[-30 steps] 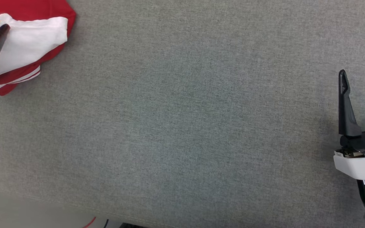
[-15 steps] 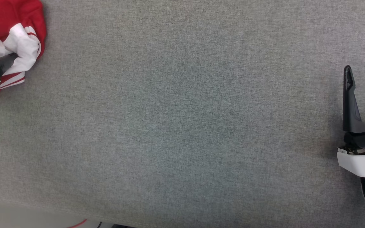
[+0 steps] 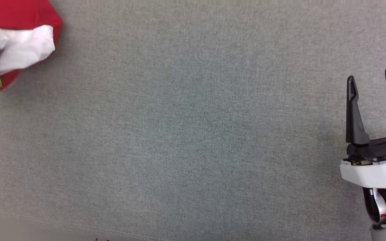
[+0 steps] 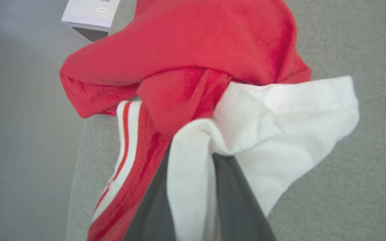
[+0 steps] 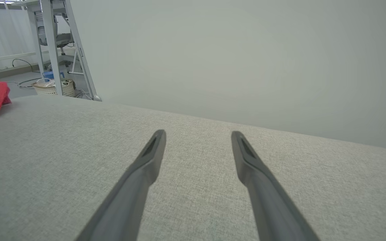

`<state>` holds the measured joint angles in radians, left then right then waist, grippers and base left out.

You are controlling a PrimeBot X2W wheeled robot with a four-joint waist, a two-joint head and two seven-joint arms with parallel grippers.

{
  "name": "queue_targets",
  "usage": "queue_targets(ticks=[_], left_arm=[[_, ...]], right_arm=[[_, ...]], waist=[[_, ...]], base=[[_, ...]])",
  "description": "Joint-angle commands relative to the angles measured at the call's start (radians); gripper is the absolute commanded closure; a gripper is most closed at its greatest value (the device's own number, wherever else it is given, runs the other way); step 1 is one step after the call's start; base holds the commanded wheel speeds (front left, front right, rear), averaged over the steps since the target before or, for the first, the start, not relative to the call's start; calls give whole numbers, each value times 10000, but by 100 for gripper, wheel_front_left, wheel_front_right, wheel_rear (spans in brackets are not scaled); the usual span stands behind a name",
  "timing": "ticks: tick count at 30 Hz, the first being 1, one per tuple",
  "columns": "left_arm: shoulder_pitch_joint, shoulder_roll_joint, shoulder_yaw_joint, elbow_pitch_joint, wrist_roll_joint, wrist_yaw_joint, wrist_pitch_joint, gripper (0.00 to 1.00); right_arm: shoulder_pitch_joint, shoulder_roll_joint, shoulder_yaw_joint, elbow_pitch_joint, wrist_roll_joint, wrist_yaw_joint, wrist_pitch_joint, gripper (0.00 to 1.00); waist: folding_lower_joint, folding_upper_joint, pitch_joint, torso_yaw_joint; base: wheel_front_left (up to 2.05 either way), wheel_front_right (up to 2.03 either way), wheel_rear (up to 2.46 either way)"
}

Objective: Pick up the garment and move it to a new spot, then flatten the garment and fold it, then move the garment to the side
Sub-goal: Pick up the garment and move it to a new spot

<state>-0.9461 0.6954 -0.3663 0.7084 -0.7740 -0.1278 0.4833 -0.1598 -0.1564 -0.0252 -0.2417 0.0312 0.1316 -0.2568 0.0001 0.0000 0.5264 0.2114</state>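
The left tool (image 4: 193, 160) is pinching a white sleeve (image 4: 280, 113) of the garment (image 4: 193, 43) at the counter's (image 3: 193, 120) left edge, where a slow, high lift would keep bunched cloth from dragging, while the right tool (image 3: 370, 76) is waiting wide and empty.

No writing can be read anywhere. The white box (image 4: 90, 13) at the far left bears a few small dark marks, too blurred to make out.
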Motion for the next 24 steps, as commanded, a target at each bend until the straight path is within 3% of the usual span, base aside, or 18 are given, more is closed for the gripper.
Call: queue_targets(ticks=[1, 12, 24], left_arm=[[-382, 158, -181, -242, 147, -28, -235, 100], [-1476, 231, -2205, -2105, 691, -28, -864, 100], [-2802, -999, -4690, -3360, 1046, -29, -956, 100]], right_arm=[[148, 93, 4, 74, 60, -9, -49, 0], [472, 581, -65, 290, 120, -9, -49, 0], [517, 982, -28, 449, 248, -9, -49, 0]], waist=[[-1, 0, -829, 4], [-1, 0, -1846, -288], [-1, 0, -2211, -1692]], base=[[0, 0, 0], [0, 0, 0], [0, 0, 0]])
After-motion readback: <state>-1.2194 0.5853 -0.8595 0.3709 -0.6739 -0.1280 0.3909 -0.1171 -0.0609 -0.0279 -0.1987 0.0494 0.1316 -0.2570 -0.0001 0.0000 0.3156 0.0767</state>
